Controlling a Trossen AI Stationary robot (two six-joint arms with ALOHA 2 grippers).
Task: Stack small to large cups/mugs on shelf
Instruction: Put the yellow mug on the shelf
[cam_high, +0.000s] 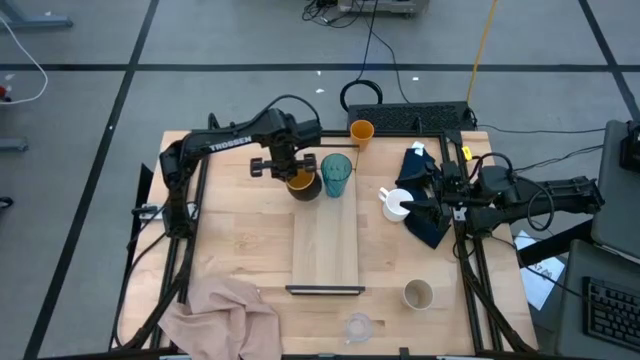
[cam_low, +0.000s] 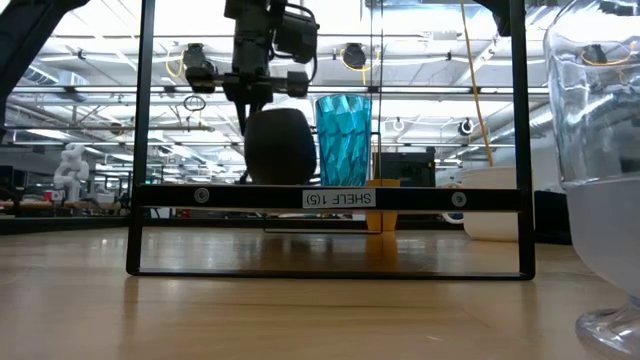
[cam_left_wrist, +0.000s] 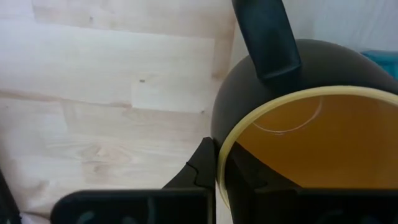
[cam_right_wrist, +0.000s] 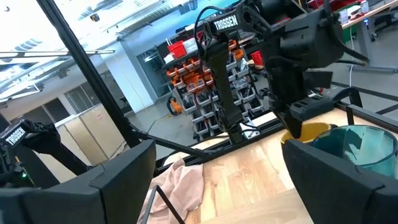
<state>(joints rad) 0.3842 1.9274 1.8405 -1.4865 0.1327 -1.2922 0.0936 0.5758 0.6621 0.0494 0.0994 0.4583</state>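
While upright, dark mug (cam_high: 302, 184) seemingly opens toward left pincer (cam_high: 290, 166)

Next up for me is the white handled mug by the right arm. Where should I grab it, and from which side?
Likely the rim, from straight above. The white handled mug stands upright with its mouth open upward, and its handle points toward the shelf. The right gripper is well above it, so lower it and pinch the wall on the side away from the handle, one finger inside. How firmly the thin rim will hold is unclear.

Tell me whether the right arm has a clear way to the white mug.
Probably yes: the white mug sits by the dark cloth, well below the right gripper, whose fingers are open, with nothing between them.
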